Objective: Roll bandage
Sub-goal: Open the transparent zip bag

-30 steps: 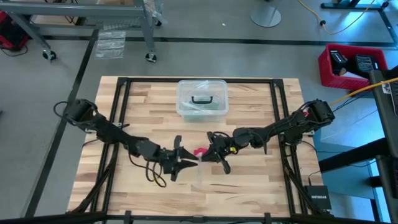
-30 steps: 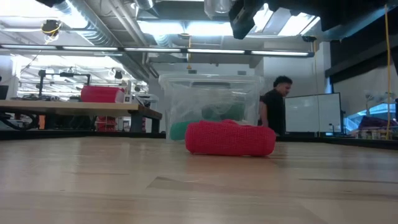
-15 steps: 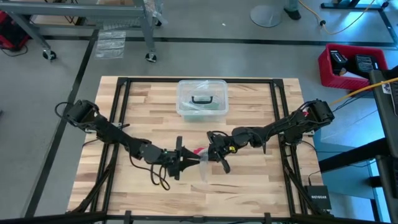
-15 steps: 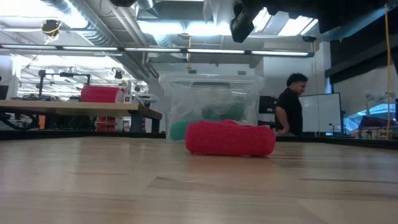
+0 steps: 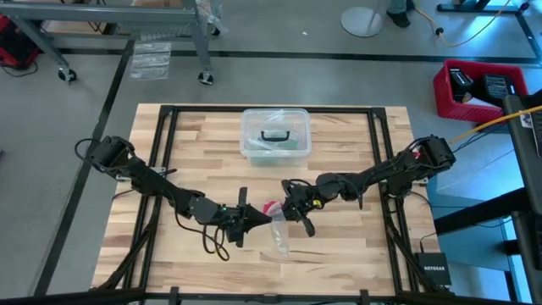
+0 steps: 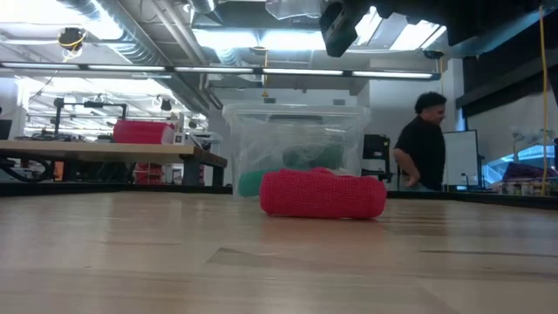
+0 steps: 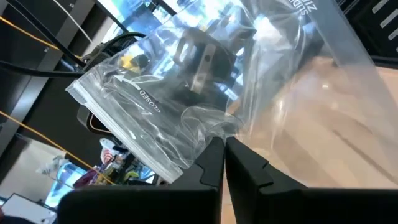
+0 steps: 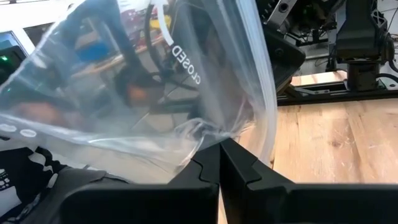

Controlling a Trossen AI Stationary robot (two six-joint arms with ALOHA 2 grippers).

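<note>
Fingers: both pairs [image 7: 222,163] [image 8: 219,167] pinch clear bag [image 5: 278,235] | low view: bandage [image 6: 323,194] lies on table [image 6: 131,253]

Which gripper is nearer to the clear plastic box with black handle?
Right. The right gripper sits just below the box; the left gripper is slightly farther.

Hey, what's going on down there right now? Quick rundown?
Both end effectors, left and right, shut on clear bag, held mid-table. Red bandage lies rolled on table, untouched. Plastic box behind, clear of work.

Both claws [image 7: 222,163] [image 8: 219,163] seemingly pinched closed.
</note>
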